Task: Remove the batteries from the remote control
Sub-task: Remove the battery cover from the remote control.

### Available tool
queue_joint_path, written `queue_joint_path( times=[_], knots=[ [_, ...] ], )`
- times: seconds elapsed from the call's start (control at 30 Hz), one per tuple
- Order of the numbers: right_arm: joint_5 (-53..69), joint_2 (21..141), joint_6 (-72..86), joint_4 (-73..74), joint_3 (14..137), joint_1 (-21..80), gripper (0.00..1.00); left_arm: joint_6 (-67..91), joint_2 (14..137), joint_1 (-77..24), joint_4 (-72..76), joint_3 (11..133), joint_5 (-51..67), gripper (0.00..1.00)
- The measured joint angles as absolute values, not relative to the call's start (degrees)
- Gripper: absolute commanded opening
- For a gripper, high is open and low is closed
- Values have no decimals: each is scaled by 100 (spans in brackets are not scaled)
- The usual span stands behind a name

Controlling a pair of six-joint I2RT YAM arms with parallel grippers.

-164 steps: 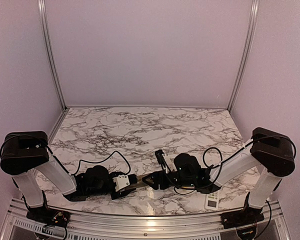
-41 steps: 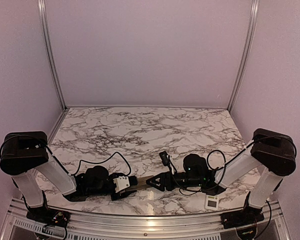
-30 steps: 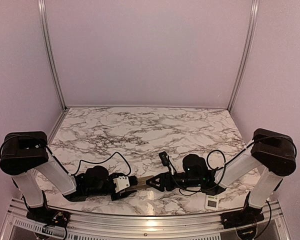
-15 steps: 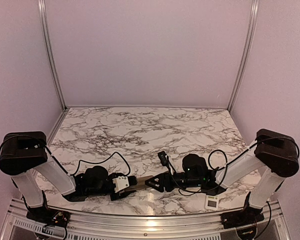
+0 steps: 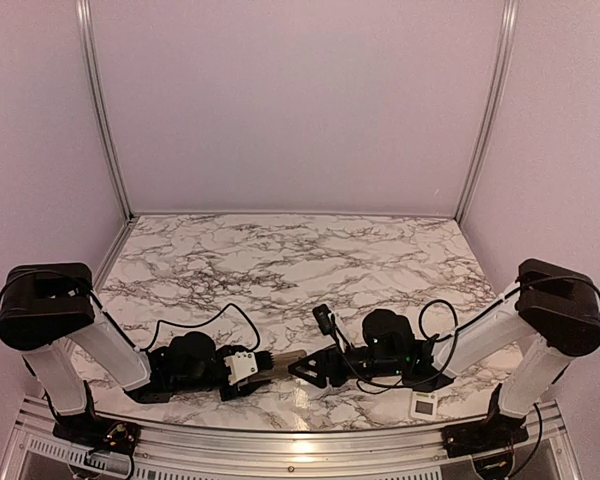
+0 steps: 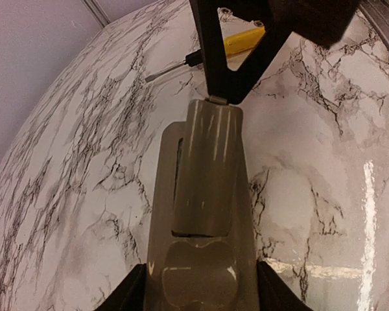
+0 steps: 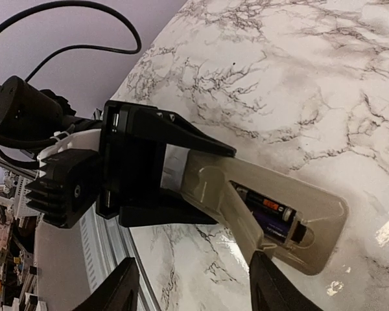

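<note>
While the right arm edges left toward its partner, the battery bay stands uncovered!
Left gripper (image 6: 204,293) clamps its jaws on the remote control (image 6: 161,227), low on the near counter (image 5: 280,250). Right gripper (image 7: 194,285) keeps its jaws apart, one finger at the raised cover plate (image 6: 207,168) tip. The batteries (image 7: 270,215) sit in the bay, so lifting them looks next. Both arms stretch low, wrists nearly meeting.

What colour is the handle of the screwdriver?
Yellow. The screwdriver handle shows best in the left wrist view.

Marble table (image 5: 280,250): beige remote (image 6: 204,214), screwdriver (image 6: 242,41), white device (image 5: 423,404)
</note>
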State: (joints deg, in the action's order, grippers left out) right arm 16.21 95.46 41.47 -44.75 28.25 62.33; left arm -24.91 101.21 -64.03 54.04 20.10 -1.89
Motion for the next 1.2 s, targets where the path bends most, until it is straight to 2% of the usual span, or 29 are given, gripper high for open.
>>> queue_joint_path(
  times=[0.3,0.5,0.93,1.2],
  knots=[
    [2158,9155,4007,-4007,2906,6606,56,-2504,10121,-6414,5463,2021,-202,0],
    [2104,8829,3841,-3393,2912,6606,56,-2510,10121,-6414,5487,2021,-198,0],
    [1367,7900,3437,-2309,2943,6611,57,-2508,10121,-6414,5505,2021,-156,0],
    [360,7432,3181,-1323,3079,6611,62,-2506,10121,-6414,5505,2021,-102,0]
  ],
)
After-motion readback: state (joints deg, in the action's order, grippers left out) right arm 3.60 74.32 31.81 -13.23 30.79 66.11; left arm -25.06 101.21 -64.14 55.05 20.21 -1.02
